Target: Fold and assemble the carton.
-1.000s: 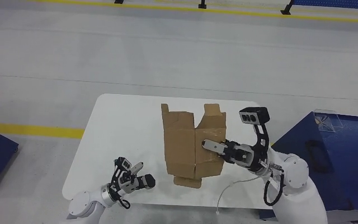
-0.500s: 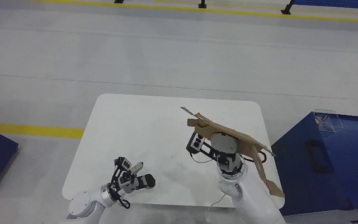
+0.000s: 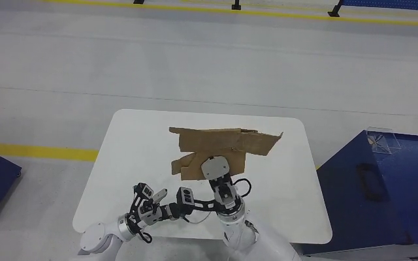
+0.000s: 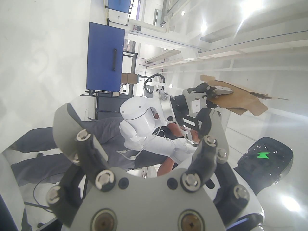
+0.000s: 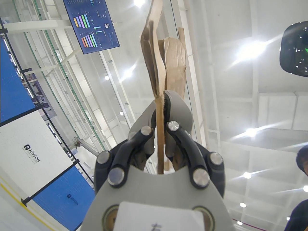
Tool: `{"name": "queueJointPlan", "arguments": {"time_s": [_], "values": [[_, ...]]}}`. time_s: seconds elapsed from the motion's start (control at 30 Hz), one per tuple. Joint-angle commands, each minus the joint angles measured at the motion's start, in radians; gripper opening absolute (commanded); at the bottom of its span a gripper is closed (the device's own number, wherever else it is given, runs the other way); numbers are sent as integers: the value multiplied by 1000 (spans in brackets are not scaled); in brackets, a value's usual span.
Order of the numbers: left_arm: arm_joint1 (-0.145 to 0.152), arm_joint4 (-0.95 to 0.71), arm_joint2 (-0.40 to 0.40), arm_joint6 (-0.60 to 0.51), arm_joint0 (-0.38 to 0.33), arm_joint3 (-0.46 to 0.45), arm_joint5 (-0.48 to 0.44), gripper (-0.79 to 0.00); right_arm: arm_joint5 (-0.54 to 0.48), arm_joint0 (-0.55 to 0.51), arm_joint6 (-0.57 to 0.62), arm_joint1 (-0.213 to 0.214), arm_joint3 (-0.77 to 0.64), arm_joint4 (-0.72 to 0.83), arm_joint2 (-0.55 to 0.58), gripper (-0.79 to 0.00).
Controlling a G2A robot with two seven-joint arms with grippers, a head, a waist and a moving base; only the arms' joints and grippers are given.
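Right fingers point(image 5: 176, 108) clamp the carton point(image 3: 222, 140) above the white table point(image 3: 140, 156); left fingers point(image 4: 68, 126) apart.

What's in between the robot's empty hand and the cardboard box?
The right gripper, shut on the carton, lies between them. The left wrist view shows it just beyond the open left gripper.

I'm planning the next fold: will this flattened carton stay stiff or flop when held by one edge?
Probably fairly stiff: the carton juts from the right gripper, jaws shut on one edge, without visible sagging. Likely light, since one pinch carries it. Its layers gape apart, so flaps may swing if pushed.
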Motion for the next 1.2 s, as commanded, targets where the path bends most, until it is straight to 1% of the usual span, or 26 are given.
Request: {"name": "queueJointPlan", "arguments": {"time_s": [0.0,0.03,0.1,0.17,0.23,0.3,0.37,0.4,0.43,0.53,0.57,0.63,0.7,0.8,0.83,0.9,0.93,1.17], "values": [[0,0,0,0,0,0,0,0,-35,1,27,-2,-1,-86,36,-785],[0,0,0,0,0,0,0,0,-61,-2,53,-2,-8,-156,57,-785],[0,0,0,0,0,0,0,0,-162,-6,128,0,-21,-347,114,-785],[0,0,0,0,0,0,0,0,-338,-5,241,6,-43,-611,181,-785],[0,0,0,0,0,0,0,0,-519,-16,352,14,-46,-825,243,-785],[0,0,0,0,0,0,0,0,-674,-28,410,22,-53,-951,307,-785],[0,0,0,0,0,0,0,0,-842,-43,428,29,-73,-1077,377,-785],[0,0,0,0,0,0,0,0,-937,-51,425,34,-87,-1154,416,-785],[0,0,0,0,0,0,0,0,-1003,-64,420,38,-103,-1225,441,-785],[0,0,0,0,0,0,0,0,-1263,-105,408,49,-160,-1482,529,-785],[0,0,0,0,0,0,0,0,-1356,-121,393,51,-182,-1572,556,-785],[0,0,0,0,0,0,0,0,-1506,-160,351,53,-222,-1714,595,-785],[0,0,0,0,0,0,0,0,-1627,-196,261,53,-270,-1872,633,-785],[0,0,0,0,0,0,0,0,-1809,-261,79,47,-321,-2116,682,-785],[0,0,0,0,0,0,0,0,-1855,-280,33,43,-326,-2167,690,-785],[0,0,0,0,0,0,0,0,-1869,-303,-40,36,-347,-2229,692,-785],[0,0,0,0,0,0,0,0,-1868,-316,-62,33,-353,-2227,673,-785],[0,0,0,0,0,0,0,0,-1868,-316,-62,33,-353,-2227,673,-785]]}}
